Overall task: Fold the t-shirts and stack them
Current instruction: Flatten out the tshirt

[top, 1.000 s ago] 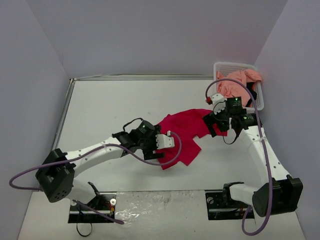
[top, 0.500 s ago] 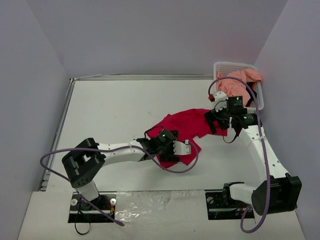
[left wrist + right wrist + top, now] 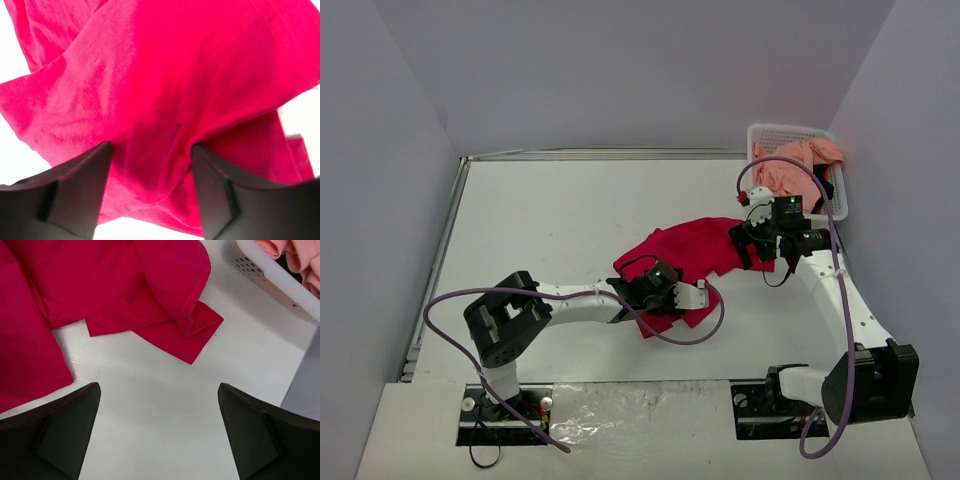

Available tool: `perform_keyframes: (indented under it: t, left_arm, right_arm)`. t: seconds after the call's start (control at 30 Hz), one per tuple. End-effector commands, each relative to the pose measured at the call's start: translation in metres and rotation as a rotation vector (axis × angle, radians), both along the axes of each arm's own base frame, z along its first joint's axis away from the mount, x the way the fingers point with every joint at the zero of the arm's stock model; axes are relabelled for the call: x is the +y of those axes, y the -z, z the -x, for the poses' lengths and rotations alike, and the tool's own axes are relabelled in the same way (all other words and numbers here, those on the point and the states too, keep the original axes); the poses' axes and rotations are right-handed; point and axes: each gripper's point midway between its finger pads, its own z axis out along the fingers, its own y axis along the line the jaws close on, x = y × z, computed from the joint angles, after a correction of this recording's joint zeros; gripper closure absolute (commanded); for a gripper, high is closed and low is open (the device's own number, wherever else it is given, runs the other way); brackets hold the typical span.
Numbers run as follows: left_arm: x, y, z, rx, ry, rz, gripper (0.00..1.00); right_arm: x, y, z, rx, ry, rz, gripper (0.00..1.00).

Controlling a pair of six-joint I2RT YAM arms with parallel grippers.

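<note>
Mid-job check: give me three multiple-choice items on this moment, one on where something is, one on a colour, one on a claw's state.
1. Where is the salmon pink t-shirt?
A) on the floor
B) draped over an arm
C) in the white basket

2. What colour is the crumpled t-shirt on the table?
A) crimson red
B) blue
C) green

3. The right claw is:
A) shut on cloth
B) open and empty
C) shut on a rim

Key:
1 C: the pink cloth bulges out of the basket at the table's far right corner.
2 A: both wrist views and the top view show it crimson red.
3 B: the right wrist view shows its fingers wide apart with only bare table between them.
</note>
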Motion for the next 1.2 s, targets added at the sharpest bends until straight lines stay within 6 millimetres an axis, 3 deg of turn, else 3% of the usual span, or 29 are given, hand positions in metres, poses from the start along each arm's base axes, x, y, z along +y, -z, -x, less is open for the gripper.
perform_keyframes:
  t: [0.0,0.17,0.23,0.37,0.43,0.5,0.53,0.63,0.67,0.73,0.77,0.83,0.87,0.93,1.0,1.1,1.17]
  left_arm:
    - [-0.012,-0.037,-0.009,-0.059,-0.019,0.076,0.46]
    - [-0.009,-0.042,-0.01,-0.062,-0.028,0.074,0.76]
    - [-0.009,-0.047,-0.011,-0.069,-0.033,0.077,0.94]
    - [-0.001,-0.071,-0.02,-0.106,-0.104,0.105,0.98]
    - [0.014,-0.106,-0.039,-0.142,-0.225,0.144,0.98]
    - [0.039,-0.136,-0.049,-0.124,-0.302,0.185,0.97]
    - [0.059,-0.161,-0.071,-0.099,-0.386,0.266,0.98]
    - [0.11,-0.21,-0.094,-0.071,-0.517,0.405,0.98]
    - [0.147,-0.223,-0.116,-0.081,-0.628,0.458,0.98]
    - [0.187,-0.243,-0.127,-0.112,-0.736,0.528,0.98]
    - [0.224,-0.241,-0.139,-0.124,-0.835,0.539,0.98]
    - [0.257,-0.236,-0.144,-0.118,-0.92,0.556,0.98]
    - [0.281,-0.219,-0.146,-0.1,-0.976,0.53,0.98]
    - [0.296,-0.197,-0.145,-0.072,-1.012,0.482,0.98]
    - [0.31,-0.162,-0.141,-0.015,-1.046,0.409,0.98]
    - [0.316,-0.123,-0.134,0.052,-1.059,0.33,0.98]
    - [0.318,-0.11,-0.132,0.066,-1.062,0.302,0.97]
  right_arm:
    - [-0.003,0.01,-0.003,0.015,0.032,-0.004,0.0]
    - [-0.004,0.013,-0.003,0.017,0.04,-0.007,0.0]
    - [-0.004,0.014,-0.003,0.017,0.041,-0.006,0.0]
    - [-0.006,0.015,-0.002,0.015,0.047,-0.005,0.0]
    - [-0.006,0.018,-0.002,0.023,0.048,-0.003,0.0]
    - [-0.006,0.02,-0.002,0.029,0.047,-0.004,0.01]
    - [-0.006,0.022,-0.002,0.037,0.048,-0.003,0.01]
    - [-0.004,0.024,-0.003,0.041,0.045,-0.012,0.01]
    - [-0.004,0.024,-0.003,0.044,0.045,-0.014,0.01]
    - [-0.002,0.025,-0.004,0.047,0.041,-0.021,0.01]
    - [-0.002,0.025,-0.004,0.048,0.04,-0.022,0.01]
    - [-0.001,0.025,-0.005,0.047,0.037,-0.028,0.01]
    - [0.0,0.026,-0.004,0.05,0.036,-0.027,0.01]
    - [0.001,0.027,-0.004,0.055,0.03,-0.03,0.01]
    - [0.001,0.027,-0.005,0.058,0.026,-0.03,0.01]
    - [0.003,0.029,-0.007,0.067,0.016,-0.026,0.01]
    - [0.004,0.031,-0.01,0.08,0.005,-0.018,0.01]
